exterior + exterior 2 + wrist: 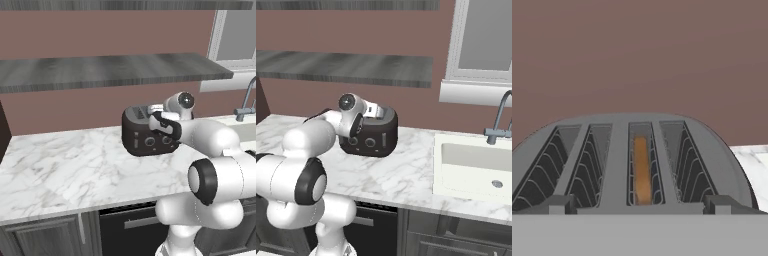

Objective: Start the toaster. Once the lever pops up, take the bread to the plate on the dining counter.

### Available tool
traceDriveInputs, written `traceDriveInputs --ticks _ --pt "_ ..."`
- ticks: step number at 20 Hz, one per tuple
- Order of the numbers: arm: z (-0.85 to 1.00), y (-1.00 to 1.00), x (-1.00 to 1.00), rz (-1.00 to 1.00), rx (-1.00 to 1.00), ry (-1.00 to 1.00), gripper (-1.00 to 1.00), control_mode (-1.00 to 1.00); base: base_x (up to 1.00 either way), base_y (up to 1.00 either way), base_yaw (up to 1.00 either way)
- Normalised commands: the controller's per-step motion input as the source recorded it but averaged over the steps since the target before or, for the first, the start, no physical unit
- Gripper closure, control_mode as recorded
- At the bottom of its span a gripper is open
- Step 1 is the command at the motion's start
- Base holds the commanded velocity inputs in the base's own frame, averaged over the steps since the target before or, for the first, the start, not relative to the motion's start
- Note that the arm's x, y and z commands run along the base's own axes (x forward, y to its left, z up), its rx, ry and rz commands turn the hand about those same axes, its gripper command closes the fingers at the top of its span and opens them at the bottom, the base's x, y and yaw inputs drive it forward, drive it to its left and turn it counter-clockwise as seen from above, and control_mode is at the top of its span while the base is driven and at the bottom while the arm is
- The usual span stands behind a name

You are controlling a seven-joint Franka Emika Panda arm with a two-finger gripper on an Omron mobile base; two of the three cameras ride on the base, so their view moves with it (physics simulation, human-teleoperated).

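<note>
The marble counter (65, 170) runs below a reddish-brown wall, and the toaster (142, 135) stands on it toward the back, close to the wall. A grey shelf (100, 70) hangs on the wall above the toaster. To the toaster's right, well apart from it along the counter, lies the white sink (476, 165) with its grey faucet (498, 122), under a window (486, 40). Below the counter edge in front of the toaster are dark cabinet fronts and a black appliance panel (125, 225).

The toaster is a dark boxy four-slot model with two round knobs (150, 142) on its long front face. The white arm reaches from the counter's front edge over the toaster, and the gripper (156, 111) sits just above the toaster's top, its fingers spread wide and holding nothing.

In the hand view the toaster's four slots run away from the camera, and the bread (641, 170), a brown slice seen edge-on, sits down inside the third slot from the left.
</note>
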Motion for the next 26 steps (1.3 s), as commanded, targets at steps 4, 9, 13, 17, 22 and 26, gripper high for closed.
traceDriveInputs --ticks 4,9,13,17,22,26 --pt "0.00 -0.05 0.03 0.00 0.00 0.00 -1.00 -1.00 0.00 0.00 0.00" --pt "-0.06 -0.01 0.00 0.00 0.00 0.00 -1.00 -1.00 0.00 0.00 0.00" --pt "-0.11 0.00 0.00 0.00 0.00 0.00 -1.00 -1.00 0.00 0.00 0.00" --pt "-0.12 0.00 0.00 0.00 0.00 0.00 -1.00 -1.00 0.00 0.00 0.00" --pt "-0.12 0.00 0.02 0.00 0.00 0.00 -1.00 -1.00 0.00 0.00 0.00" --pt "-0.03 0.00 0.05 0.00 0.00 0.00 -1.00 -1.00 0.00 0.00 0.00"
